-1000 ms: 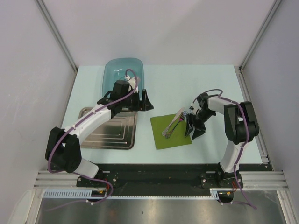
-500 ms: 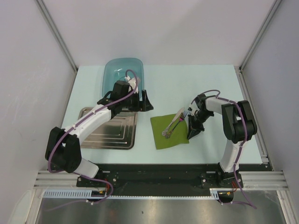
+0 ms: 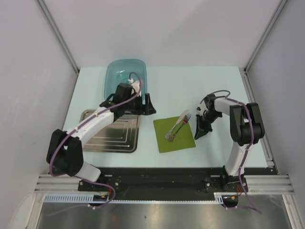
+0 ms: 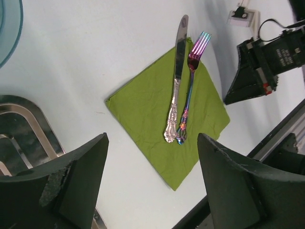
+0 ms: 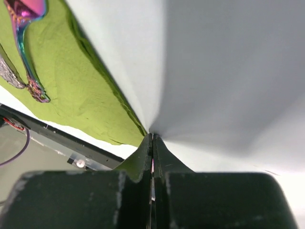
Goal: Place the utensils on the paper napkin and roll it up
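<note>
The olive-green paper napkin [image 3: 171, 138] [image 4: 143, 109] [image 5: 71, 90] lies flat in front of the arms. Across it rest the utensils: a silver knife [image 3: 178, 123] [image 4: 176, 86] and, beside it, a purple-tinted fork [image 3: 184, 120] [image 4: 190, 81] [image 5: 23, 43], their tips past the far edge. My right gripper [image 3: 198, 134] [image 5: 152, 136] is shut at the napkin's right edge, which rises to its tips and looks pinched there. My left gripper [image 3: 146, 103] [image 4: 152, 143] hovers open to the napkin's left, with nothing in it.
A steel tray [image 3: 107, 138] [image 4: 19, 124] sits under the left arm at the front left. A teal plastic basin [image 3: 119, 71] [image 4: 7, 28] stands behind it. A black rail runs along the table's near edge.
My right gripper went from open to shut at the napkin's right edge, then shifted slightly right. The napkin's edge moved a little with it. The left arm stayed still.
</note>
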Tool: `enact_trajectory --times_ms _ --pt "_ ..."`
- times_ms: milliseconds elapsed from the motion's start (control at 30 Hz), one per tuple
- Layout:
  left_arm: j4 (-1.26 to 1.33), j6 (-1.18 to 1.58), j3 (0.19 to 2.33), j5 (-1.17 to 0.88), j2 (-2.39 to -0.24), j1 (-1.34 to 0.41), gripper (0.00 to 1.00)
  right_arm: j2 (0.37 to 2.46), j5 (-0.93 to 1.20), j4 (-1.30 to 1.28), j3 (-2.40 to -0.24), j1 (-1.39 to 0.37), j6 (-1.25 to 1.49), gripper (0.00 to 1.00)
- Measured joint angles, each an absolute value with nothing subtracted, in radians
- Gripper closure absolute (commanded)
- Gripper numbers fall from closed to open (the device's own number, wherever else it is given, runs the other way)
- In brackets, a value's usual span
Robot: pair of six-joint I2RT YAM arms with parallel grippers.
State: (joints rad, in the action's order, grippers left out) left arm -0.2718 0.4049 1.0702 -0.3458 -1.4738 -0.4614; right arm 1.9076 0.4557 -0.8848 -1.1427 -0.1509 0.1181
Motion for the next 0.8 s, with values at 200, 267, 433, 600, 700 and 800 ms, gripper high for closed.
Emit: enact_trajectory --times_ms 200,267,433,600,700,800 --pt "-0.318 0.328 1.113 -0.370 -1.589 -0.461 0.23 1.908 0.451 -0.886 -1.146 -0.139 0.108 1.00" --pt "-0.343 0.292 1.144 -0.382 -1.652 -0.461 0.25 1.908 0.453 -0.887 -1.147 -0.141 0.101 0.85" --pt "-0.399 0.213 1.231 -0.396 -1.777 -0.472 0.28 1.908 0.475 -0.897 -1.151 -0.142 0.088 0.60" --pt "-0.453 0.126 1.343 -0.378 -1.876 -0.509 0.34 1.904 0.509 -0.914 -1.159 -0.144 0.068 0.45" --pt "-0.480 0.093 1.409 -0.358 -1.932 -0.538 0.39 1.901 0.507 -0.917 -1.159 -0.152 0.067 0.49" --pt "-0.490 0.069 1.444 -0.332 -1.978 -0.560 0.42 1.898 0.495 -0.916 -1.156 -0.162 0.070 0.50"
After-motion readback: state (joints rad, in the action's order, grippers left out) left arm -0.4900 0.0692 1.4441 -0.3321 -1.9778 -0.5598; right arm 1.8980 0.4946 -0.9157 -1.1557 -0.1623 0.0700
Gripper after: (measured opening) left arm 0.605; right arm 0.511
